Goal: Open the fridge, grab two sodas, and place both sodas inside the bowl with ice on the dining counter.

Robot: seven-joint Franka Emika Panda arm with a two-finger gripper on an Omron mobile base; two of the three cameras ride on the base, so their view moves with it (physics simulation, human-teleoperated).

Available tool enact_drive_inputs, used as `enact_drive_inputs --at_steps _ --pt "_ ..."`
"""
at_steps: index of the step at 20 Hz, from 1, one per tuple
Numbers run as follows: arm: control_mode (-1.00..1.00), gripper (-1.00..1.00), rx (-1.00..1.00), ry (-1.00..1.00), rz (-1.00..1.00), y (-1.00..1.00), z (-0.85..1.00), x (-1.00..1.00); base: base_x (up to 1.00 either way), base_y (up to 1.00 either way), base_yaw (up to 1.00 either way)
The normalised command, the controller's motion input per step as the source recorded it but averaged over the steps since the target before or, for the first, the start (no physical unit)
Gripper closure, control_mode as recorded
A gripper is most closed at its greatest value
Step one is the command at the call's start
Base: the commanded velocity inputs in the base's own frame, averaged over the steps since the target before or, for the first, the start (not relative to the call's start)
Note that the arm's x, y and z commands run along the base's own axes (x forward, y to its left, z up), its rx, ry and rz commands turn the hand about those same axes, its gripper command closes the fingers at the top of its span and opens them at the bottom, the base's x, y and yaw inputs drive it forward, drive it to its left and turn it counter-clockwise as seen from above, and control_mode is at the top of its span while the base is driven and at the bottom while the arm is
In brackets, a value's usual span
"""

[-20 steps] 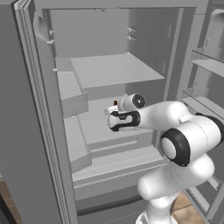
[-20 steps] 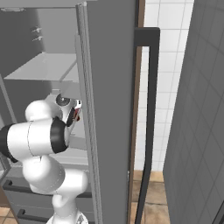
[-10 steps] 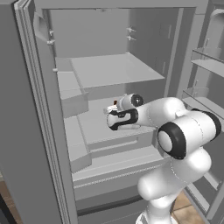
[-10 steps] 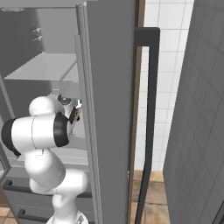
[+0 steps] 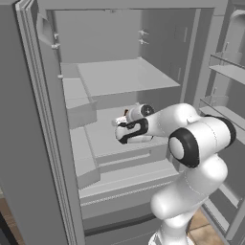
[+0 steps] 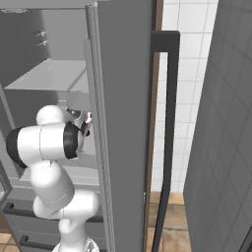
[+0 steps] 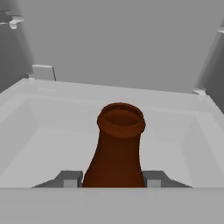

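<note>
Inside the open fridge [image 5: 143, 81], the gripper [image 7: 113, 178] has its fingers pressed against either side of a soda [image 7: 116, 148] standing upright on a shelf [image 7: 52, 144]. The brown bottle looks rigid, smooth and probably slippery, light enough for one hand but top-heavy if taken high. The wider body below the neck, where the fingers now sit, seems the safest hold.
</note>
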Motion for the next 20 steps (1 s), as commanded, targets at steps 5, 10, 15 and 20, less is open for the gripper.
enact_drive_inputs --at_steps 5,10,15,20 --pt "-1.0 1.0 -0.01 0.0 0.0 0.07 -0.07 0.0 0.0 0.0 0.0" --pt "-1.0 1.0 -0.02 0.0 0.0 0.04 -0.04 0.0 0.0 0.0 0.0" --pt "-1.0 1.0 -0.01 0.0 0.0 0.08 -0.13 0.0 0.0 0.0 0.0" --pt "-1.0 1.0 0.0 -0.01 0.0 0.04 -0.13 -0.18 0.0 0.0 0.0"
